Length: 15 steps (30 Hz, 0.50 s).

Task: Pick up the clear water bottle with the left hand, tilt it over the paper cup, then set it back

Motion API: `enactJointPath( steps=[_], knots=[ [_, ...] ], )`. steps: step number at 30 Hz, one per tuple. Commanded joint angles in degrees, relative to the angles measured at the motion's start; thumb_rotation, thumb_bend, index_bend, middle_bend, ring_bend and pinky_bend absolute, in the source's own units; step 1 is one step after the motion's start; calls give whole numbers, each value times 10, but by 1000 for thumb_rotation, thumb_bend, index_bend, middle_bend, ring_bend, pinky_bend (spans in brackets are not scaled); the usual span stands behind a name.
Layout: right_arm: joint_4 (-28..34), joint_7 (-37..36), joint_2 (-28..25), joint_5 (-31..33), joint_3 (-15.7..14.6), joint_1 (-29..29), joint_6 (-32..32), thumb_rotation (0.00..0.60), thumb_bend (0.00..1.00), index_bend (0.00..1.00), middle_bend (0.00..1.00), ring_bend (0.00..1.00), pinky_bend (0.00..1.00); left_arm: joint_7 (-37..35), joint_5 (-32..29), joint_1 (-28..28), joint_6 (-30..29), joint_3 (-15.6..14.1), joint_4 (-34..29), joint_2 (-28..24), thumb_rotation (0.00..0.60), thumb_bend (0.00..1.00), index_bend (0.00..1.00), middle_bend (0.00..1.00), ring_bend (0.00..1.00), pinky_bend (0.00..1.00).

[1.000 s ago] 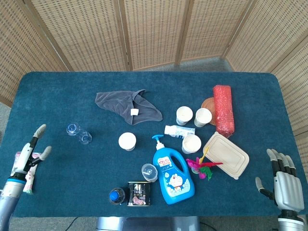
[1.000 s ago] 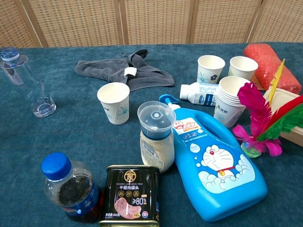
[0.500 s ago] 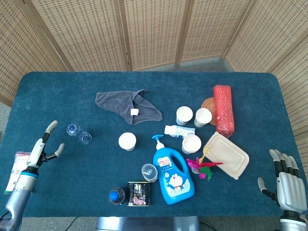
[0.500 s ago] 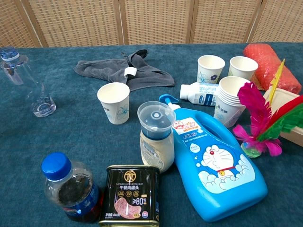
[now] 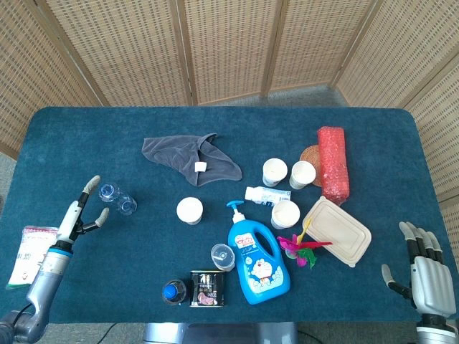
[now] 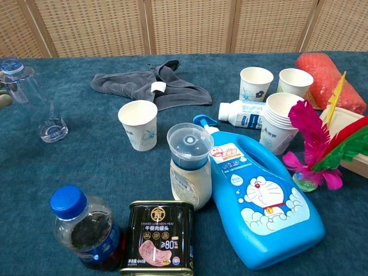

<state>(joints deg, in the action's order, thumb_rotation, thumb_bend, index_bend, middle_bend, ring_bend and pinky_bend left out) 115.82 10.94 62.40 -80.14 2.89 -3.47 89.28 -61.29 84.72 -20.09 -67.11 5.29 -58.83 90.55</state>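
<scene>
Grasping is not yet begun: your left hand (image 5: pixel 84 211), fingers apart and gripping nothing, is hovering just at nine o'clock of the clear water bottle (image 5: pixel 117 198) standing on the tabletop (image 5: pixel 107 136), with the paper cup (image 5: pixel 190 210) waiting at its three o'clock, so lifting, tilting and returning are all remaining.

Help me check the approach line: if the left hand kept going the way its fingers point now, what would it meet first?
Most likely the clear plastic water bottle: the left hand points up and right at it, fingers apart, nothing between. Height is hard to judge.
</scene>
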Motion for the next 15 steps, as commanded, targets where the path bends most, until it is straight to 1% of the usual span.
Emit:
enactJointPath(
  steps=[1,5,7,15],
  knots=[
    [1,-1,-2,1,-1,-2,2,600,394,0,30,0,0,-20,-1,-8,9,1,11,11,422,460,0,0,0,30],
    [2,-2,-5,0,-3,-6,6,600,395,0,30,0,0,-43,0,-16,15,2,25,24,451,460,0,6,0,76],
    [3,-3,-6,-1,-4,-8,8,600,394,0,30,0,0,-55,1,-19,14,2,29,29,455,460,0,15,0,94],
    [1,-10,-11,-5,-6,-15,17,600,395,0,30,0,0,-65,12,-21,-3,-4,28,25,457,460,0,30,0,96]
  ],
)
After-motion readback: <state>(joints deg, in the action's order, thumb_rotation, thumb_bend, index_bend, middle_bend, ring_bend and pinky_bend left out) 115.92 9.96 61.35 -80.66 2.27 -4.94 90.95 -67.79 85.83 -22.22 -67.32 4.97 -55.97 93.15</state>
